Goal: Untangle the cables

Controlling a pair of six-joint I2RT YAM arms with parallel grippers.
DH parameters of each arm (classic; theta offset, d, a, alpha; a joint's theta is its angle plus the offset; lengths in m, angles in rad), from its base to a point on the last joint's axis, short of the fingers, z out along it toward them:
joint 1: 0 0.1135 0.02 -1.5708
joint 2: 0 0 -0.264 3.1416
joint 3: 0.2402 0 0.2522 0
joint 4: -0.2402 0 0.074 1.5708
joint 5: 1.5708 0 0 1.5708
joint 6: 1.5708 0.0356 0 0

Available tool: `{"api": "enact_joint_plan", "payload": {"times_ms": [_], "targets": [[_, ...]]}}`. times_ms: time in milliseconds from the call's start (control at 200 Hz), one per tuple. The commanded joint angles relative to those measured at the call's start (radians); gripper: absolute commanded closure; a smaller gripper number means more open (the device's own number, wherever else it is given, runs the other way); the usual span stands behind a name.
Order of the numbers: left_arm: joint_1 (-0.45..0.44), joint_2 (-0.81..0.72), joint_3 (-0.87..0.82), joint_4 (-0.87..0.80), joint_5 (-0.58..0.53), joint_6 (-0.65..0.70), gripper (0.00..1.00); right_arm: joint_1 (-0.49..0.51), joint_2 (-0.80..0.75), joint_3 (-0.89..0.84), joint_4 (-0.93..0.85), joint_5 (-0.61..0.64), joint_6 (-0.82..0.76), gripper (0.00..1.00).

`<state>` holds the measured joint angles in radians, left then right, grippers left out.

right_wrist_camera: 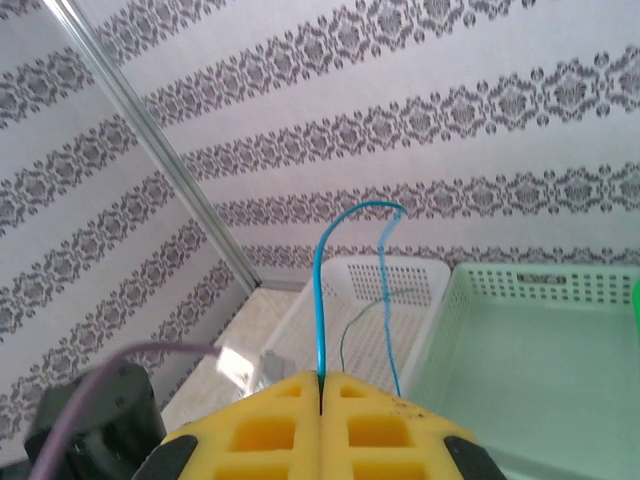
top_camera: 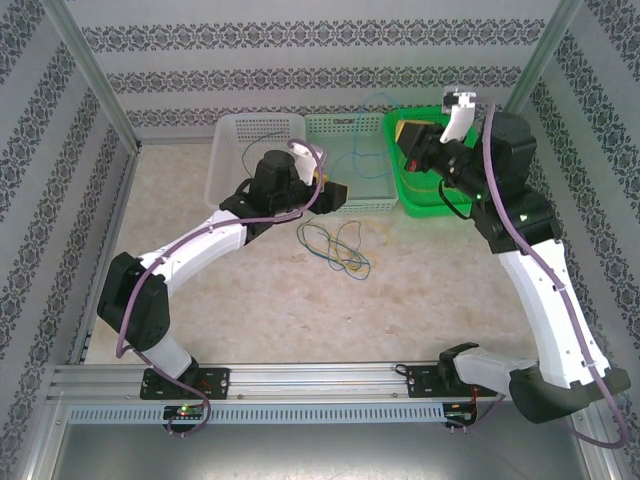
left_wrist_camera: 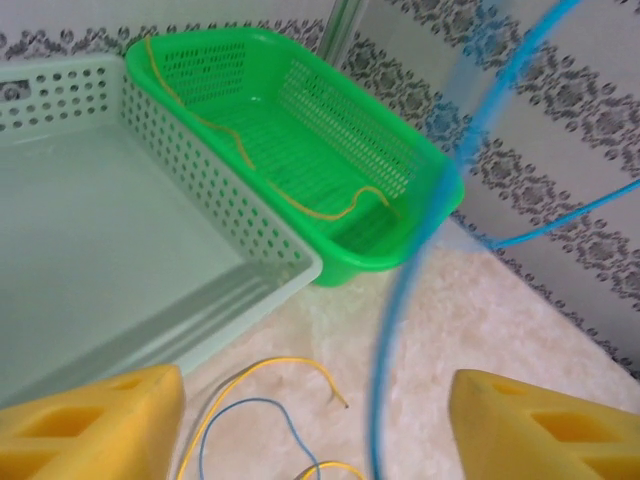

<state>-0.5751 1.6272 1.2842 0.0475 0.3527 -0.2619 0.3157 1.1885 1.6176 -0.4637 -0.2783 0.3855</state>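
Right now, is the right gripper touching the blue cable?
Touching. The right wrist view shows the blue cable clamped in the shut right gripper.

We see white walls [top_camera: 300, 60] papered with grey ornamental bands on three sides, silver metal posts [top_camera: 95, 75] at the far corners, a pale beige mottled counter [top_camera: 300, 300], and a slotted aluminium rail [top_camera: 320, 378] along its near edge, evenly lit.

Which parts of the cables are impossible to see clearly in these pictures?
- Top view: the crossings in the tangle of cables are too small to follow.
- Left wrist view: the blue cable is blurred, near the lens, and cut off by the top and bottom edges.
- Right wrist view: its falling strand disappears behind the right tool.
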Motion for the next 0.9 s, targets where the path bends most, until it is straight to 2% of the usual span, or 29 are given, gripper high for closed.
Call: {"api": "enact_joint_plan", "payload": {"times_ms": [0,90,180,320,590,894], "targets": [[-0.012,-0.053,-0.044,-0.014,-0.063,0.000,0.23,-0.013,0.049,0.062,0.007,-0.001,-0.030,1.00],[-0.012,-0.078,-0.077,-0.014,-0.125,-0.011,0.14,-0.021,0.099,0.084,0.023,0.011,-0.030,1.00],[-0.010,-0.101,-0.106,-0.012,-0.157,-0.014,0.11,-0.033,0.155,0.093,0.054,0.028,-0.029,1.00],[-0.010,-0.129,-0.143,-0.026,-0.204,-0.014,0.00,-0.071,0.249,0.093,0.149,-0.007,0.025,1.00],[0.000,-0.201,-0.240,-0.062,-0.354,-0.044,0.00,-0.126,0.449,0.128,0.297,-0.043,0.136,1.00],[0.025,-0.274,-0.332,-0.091,-0.392,-0.056,0.00,-0.126,0.746,0.292,0.345,-0.158,0.263,1.00]]}}
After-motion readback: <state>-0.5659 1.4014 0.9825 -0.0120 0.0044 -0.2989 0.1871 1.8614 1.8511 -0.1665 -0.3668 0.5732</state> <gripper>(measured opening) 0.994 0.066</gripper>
